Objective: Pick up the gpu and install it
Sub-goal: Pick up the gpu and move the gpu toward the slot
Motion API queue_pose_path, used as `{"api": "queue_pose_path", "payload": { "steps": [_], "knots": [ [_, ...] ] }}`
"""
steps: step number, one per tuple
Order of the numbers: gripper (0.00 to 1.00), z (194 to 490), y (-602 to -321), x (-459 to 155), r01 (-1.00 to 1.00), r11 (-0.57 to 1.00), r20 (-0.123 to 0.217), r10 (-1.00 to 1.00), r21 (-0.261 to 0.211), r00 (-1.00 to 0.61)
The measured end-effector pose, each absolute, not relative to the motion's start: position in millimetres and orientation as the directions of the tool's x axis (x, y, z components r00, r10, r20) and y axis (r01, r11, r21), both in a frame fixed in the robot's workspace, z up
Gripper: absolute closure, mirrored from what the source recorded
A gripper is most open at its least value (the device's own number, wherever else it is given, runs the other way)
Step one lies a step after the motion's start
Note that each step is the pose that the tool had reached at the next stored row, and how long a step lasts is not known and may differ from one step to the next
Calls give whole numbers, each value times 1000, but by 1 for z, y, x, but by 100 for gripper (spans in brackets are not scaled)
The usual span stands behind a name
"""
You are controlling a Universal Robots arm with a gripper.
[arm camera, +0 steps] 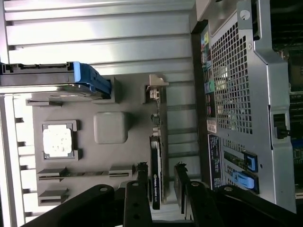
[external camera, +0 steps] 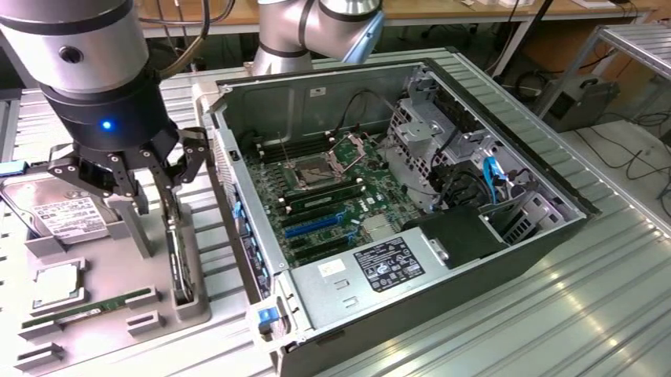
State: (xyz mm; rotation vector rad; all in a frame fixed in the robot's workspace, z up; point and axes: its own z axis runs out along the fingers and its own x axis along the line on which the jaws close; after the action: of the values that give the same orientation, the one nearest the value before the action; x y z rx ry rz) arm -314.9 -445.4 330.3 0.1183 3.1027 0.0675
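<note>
Your ribbed metal table point(external camera: 524, 330) carries a grey parts tray point(external camera: 115, 275) on the exterior view's left and an open computer case point(external camera: 346, 86) on its right. The gpu point(external camera: 181, 259) stands on edge in a slot along the tray's case-side edge. The gripper point(external camera: 147, 188) hovers over it with jaws partly open, one finger to each side of the card, holding nothing. The step in hand looks like the grasp. Keep the fingers point(arm camera: 141, 189) square to the thin card and clear of its silvery bracket point(arm camera: 155, 90), and close gently on the flat faces so it can lift straight from the slot. A hard drive point(external camera: 63, 216), a processor point(external camera: 58, 287) and a green memory stick point(external camera: 89, 308) lie further left in the tray. A workbench point(external camera: 451, 11) with trailing cables stands at the far side.
</note>
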Motion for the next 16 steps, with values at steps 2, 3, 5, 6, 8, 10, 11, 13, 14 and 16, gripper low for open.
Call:
{"api": "queue_pose_path", "payload": {
  "steps": [2, 3, 5, 6, 8, 10, 11, 13, 14, 16],
  "knots": [
    [64, 326, -445, -315, 75, 996, -34, 77, 45, -996],
    [64, 325, -445, -315, 75, 996, -34, 77, 45, -996],
    [64, 320, -445, -315, 75, 996, -34, 77, 45, -996],
    [64, 317, -445, -315, 75, 996, -34, 77, 45, -996],
    [64, 312, -445, -315, 75, 996, -34, 77, 45, -996],
    [64, 308, -446, -315, 75, 996, -34, 77, 45, -996],
    [64, 306, -446, -315, 75, 996, -34, 77, 45, -996],
    [64, 302, -447, -315, 75, 996, -34, 77, 45, -996],
    [64, 300, -448, -315, 75, 996, -34, 77, 45, -996],
    [64, 294, -450, -315, 75, 996, -34, 77, 45, -996]
  ]
}}
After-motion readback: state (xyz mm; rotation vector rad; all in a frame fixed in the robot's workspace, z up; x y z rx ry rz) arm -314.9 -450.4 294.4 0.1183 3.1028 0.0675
